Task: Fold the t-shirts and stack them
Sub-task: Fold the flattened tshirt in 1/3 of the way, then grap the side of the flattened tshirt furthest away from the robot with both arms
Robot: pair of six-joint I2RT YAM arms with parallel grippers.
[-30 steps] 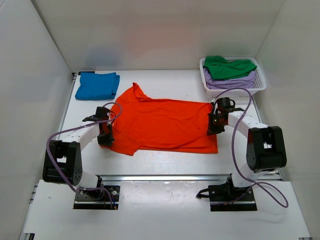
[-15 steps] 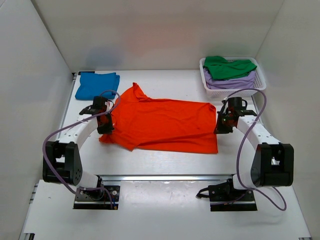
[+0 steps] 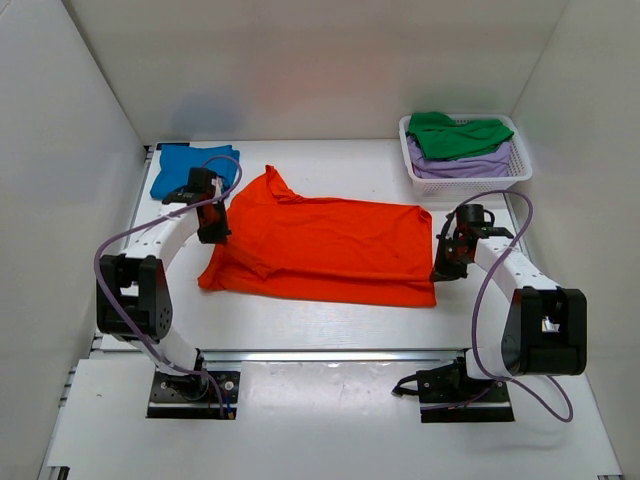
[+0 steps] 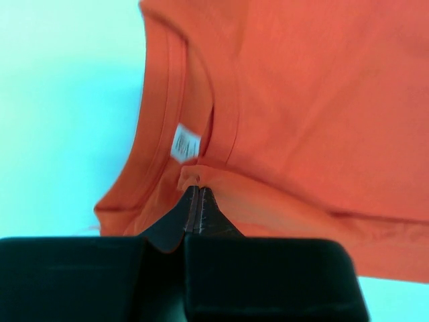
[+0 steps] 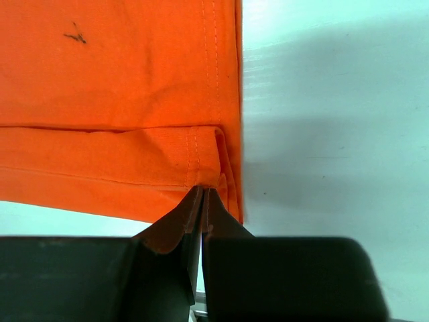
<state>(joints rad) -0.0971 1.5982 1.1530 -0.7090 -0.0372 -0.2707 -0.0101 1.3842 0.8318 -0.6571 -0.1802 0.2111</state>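
Left claw (image 3: 212, 224), clamped on the orange t-shirt (image 3: 330, 250) near its collar, has swung away from the bases; right claw (image 3: 446, 267) pinches the hem, apparently tautening the cloth for folding.

Orange shirt (image 4: 301, 100): cut off by the top and right edges in the left wrist view. Its neck label (image 4: 186, 143) is too blurred to read. Beyond the orange shirt, the lavender shirt (image 3: 465, 168) lies mostly hidden under the green shirt (image 3: 455, 135).
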